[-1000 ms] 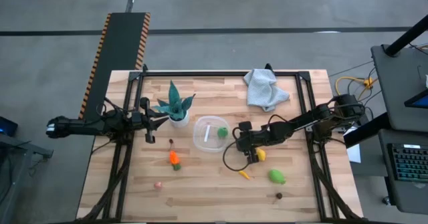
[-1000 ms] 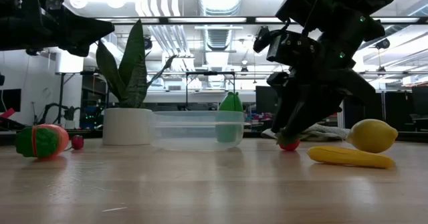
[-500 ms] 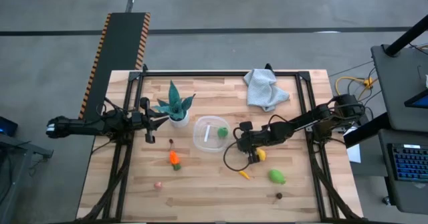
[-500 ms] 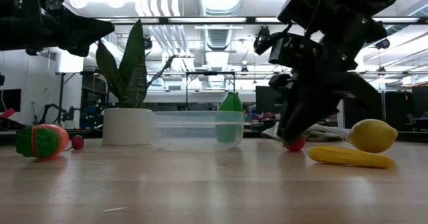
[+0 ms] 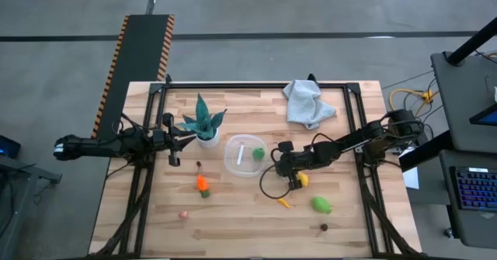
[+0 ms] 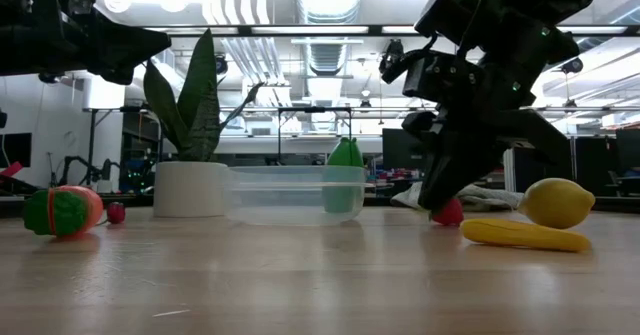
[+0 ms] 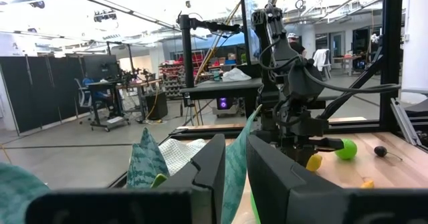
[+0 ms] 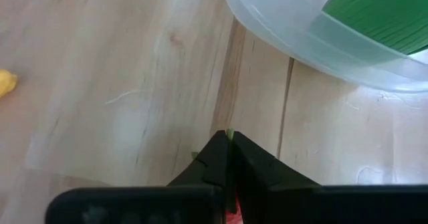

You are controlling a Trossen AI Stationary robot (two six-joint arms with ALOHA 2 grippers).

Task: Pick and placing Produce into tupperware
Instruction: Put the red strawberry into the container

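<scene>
My right gripper (image 5: 275,168) hangs just right of the clear tub (image 5: 243,157) and is shut on a small red piece (image 6: 448,212). One green piece (image 5: 258,153) lies inside the tub. Loose on the table are a yellow lemon (image 5: 303,180), a thin yellow piece (image 5: 285,202), a green piece (image 5: 321,205), a dark brown one (image 5: 324,227), an orange-and-green one (image 5: 203,185) and a pink one (image 5: 184,213). My left gripper (image 5: 185,140) waits above the table's left side beside the teal plant (image 5: 203,124), its fingers slightly open. My right gripper pinches the small red piece between its two fingertips (image 6: 436,197), coming from above and slanting down. In the right wrist view only a green sliver (image 8: 229,136) and a bit of red (image 8: 231,217) show between the shut fingers. Whether the piece is clear of the table I cannot tell.
The white plant pot (image 6: 190,189) stands left of the tub, close to it. A pale grey cloth (image 5: 308,102) lies at the far right. A black frame (image 5: 351,105) runs along the table's far edge and sides. Bare wood shows along the near edge.
In the low view my right gripper's fingertips have barely moved. The fingers have closed on the red piece.
</scene>
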